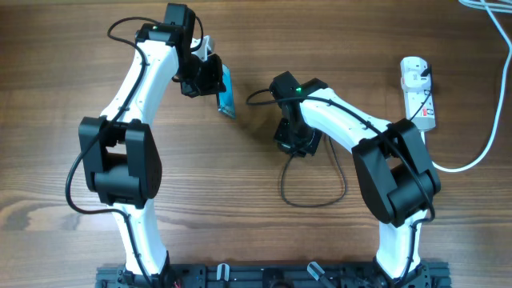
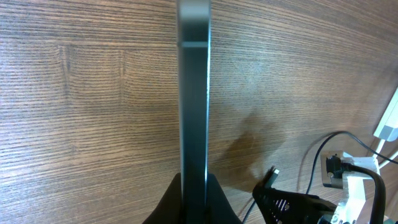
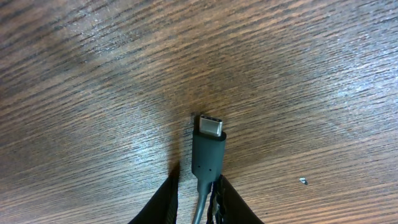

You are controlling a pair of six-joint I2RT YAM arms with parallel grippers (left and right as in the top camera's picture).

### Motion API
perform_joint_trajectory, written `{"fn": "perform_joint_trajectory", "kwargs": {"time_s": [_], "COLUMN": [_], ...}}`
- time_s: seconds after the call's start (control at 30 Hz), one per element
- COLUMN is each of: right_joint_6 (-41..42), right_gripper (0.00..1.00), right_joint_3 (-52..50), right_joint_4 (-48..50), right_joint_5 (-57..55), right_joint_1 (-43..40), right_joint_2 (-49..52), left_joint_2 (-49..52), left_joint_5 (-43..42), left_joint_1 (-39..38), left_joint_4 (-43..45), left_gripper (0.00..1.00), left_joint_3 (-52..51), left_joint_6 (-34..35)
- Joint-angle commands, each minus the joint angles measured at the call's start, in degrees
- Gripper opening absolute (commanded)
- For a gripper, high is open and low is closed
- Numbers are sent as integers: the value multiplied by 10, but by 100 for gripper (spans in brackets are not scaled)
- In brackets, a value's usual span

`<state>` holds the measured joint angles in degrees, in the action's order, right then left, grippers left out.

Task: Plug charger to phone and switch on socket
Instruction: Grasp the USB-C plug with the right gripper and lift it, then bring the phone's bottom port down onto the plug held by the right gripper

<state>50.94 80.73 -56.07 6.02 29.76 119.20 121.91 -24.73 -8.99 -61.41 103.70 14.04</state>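
left claw (image 1: 206, 76) clamped on pale-edged cyan-screen smartphone (image 2: 194, 93), edge-on above wooden table (image 1: 64, 48); right claw (image 3: 198, 190) closing on thin black charger cable (image 3: 208, 155) behind its metal tip

There's the left arm (image 1: 148, 80) stretched to upper left, left gripper (image 1: 210, 78) clamped on the phone (image 1: 226, 94); right arm (image 1: 344, 120) folded toward centre, right gripper (image 1: 294, 142) about to pinch the charger (image 3: 208, 149).

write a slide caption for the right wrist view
Right gripper closing on the charger's USB-C cable over a wooden table.

Far end of phone (image 2: 194, 93) beyond view's edge
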Motion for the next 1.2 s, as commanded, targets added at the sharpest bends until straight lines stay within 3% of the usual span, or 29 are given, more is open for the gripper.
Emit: {"fn": "perform_joint_trajectory", "kwargs": {"time_s": [0.0,0.53,0.63,0.87,1.03,1.17], "right_joint_6": [-5,-61,-122,-325,-328,-286], "right_gripper": [21,4,4,4,4,4], "right_joint_3": [-6,0,21,32,32,31], "right_joint_4": [3,17,19,49,59,61], "right_joint_5": [-16,-14,13,190,188,128], "right_joint_1": [-4,-12,-19,-18,23,58], "right_joint_2": [34,31,8,-144,-251,-249], "left_joint_2": [0,0,0,0,0,0], "left_joint_5": [-3,-17,-150,-455,-475,-475], "left_joint_1": [1,1,2,21,10,-3], "left_joint_4": [1,4,37,186,195,195], "left_gripper": [4,4,4,4,4,4], "left_joint_3": [-2,-2,-2,-2,-2,-2], "left_joint_6": [1,1,-52,-53,-53,-53]}}
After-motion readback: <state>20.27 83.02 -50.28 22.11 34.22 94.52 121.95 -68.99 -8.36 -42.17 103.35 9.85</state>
